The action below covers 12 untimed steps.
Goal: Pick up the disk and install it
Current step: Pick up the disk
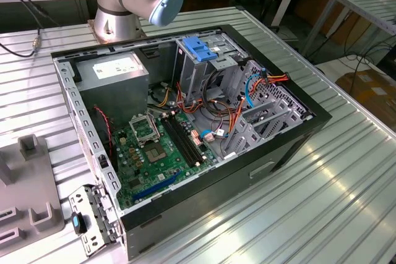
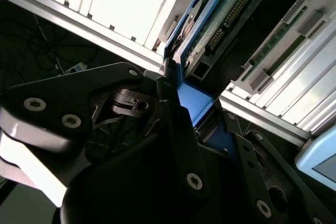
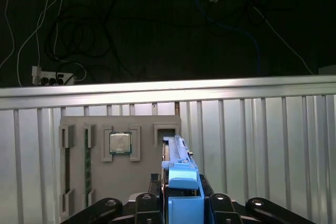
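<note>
The disk (image 3: 178,157) is a slim slab seen edge-on, with its bright blue bracket nearest the camera. My gripper (image 3: 181,196) is shut on the disk, a black finger (image 3: 151,199) pressing the bracket from each side. The disk's far end reaches the slot (image 3: 167,132) of the grey holder block (image 3: 100,182); whether it still rests in that slot I cannot tell. In the second wrist view the disk (image 2: 223,17) shows its green circuit board and connector, with the gripper (image 2: 181,100) clamped on the blue frame. The open computer case (image 1: 291,146) lies on the ribbed metal table (image 1: 346,202).
The holder block (image 1: 31,183) sits at the exterior view's left and carries a processor chip (image 3: 120,142) and a memory stick (image 3: 87,163). Inside the case a tall metal cage with a blue plate (image 1: 200,48) stands beside the motherboard (image 1: 158,146) and loose cables. The arm's base (image 1: 124,4) rises behind the case.
</note>
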Motion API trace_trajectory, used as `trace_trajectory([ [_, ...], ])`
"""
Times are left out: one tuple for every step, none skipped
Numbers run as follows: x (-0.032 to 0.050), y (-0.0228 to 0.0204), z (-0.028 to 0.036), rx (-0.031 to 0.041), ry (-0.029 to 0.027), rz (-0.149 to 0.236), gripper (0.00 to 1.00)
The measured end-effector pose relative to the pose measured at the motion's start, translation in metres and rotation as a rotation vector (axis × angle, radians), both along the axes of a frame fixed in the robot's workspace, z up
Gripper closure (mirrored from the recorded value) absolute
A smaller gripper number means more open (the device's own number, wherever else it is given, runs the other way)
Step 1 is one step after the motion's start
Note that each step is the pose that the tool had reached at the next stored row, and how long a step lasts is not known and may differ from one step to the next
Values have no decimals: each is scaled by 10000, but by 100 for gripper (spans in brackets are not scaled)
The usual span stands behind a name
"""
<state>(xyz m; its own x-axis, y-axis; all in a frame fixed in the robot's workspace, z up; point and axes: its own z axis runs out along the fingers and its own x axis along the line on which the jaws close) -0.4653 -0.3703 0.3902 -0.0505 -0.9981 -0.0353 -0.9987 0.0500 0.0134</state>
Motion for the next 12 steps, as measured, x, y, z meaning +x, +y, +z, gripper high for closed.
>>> trace_trajectory([
  [0,0,5,0,0,0,63],
  [0,0,11,0,0,0,63],
  [0,0,16,0,0,0,63],
  [0,0,21,0,1,0,63],
  [0,0,26,0,0,1,63],
  [0,0,32,0,-1,1,63],
  [0,0,36,0,0,1,63],
  [0,0,39,0,0,0,63],
  [0,0,43,0,0,0,63],
  [0,0,47,0,1,0,63],
  [0,0,52,0,0,0,63],
  [0,0,58,0,0,1,63],
])
